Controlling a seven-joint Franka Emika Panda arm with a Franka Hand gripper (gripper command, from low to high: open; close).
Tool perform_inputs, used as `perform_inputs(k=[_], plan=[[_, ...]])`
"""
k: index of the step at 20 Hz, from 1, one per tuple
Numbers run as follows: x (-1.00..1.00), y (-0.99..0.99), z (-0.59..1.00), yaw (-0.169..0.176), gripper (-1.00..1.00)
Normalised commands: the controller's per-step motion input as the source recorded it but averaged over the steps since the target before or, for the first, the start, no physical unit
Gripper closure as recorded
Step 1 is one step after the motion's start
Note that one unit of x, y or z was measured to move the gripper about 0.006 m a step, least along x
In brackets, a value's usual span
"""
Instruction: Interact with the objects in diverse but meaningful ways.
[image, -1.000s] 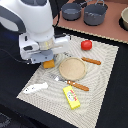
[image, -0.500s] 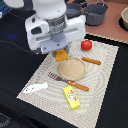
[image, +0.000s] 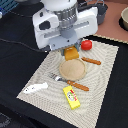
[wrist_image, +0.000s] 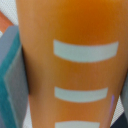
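My gripper (image: 71, 50) is shut on the orange-brown bread loaf (image: 72, 54) and holds it well above the table, by the far edge of a tan round plate (image: 73, 70) in the exterior view. In the wrist view the loaf (wrist_image: 75, 60), with white stripes, fills the picture, and a grey-teal finger (wrist_image: 10, 80) presses its side. A red tomato (image: 87, 44) lies on the mat toward the exterior view's right of the loaf. A white fish (image: 35, 88) lies at the mat's near left. A yellow packet with a red label (image: 72, 96) lies near the mat's front edge.
A beige placemat (image: 107, 75) covers the dark table. Wooden-handled cutlery lies around the plate: a fork (image: 55, 77) in front and another piece (image: 91, 61) to the right. A grey pot (image: 100, 12) and a bowl (image: 124, 18) stand at the back right.
The arm has moved up and toward the exterior view's right, carrying the bread loaf from over the mat's left side to the plate's far edge in that view.
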Motion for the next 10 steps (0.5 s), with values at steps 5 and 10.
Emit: perform_inputs(k=[5, 10], plan=[[0.93, -0.01, -0.04, -0.002, 1.0], [0.59, -0.01, -0.23, -0.009, 1.0]])
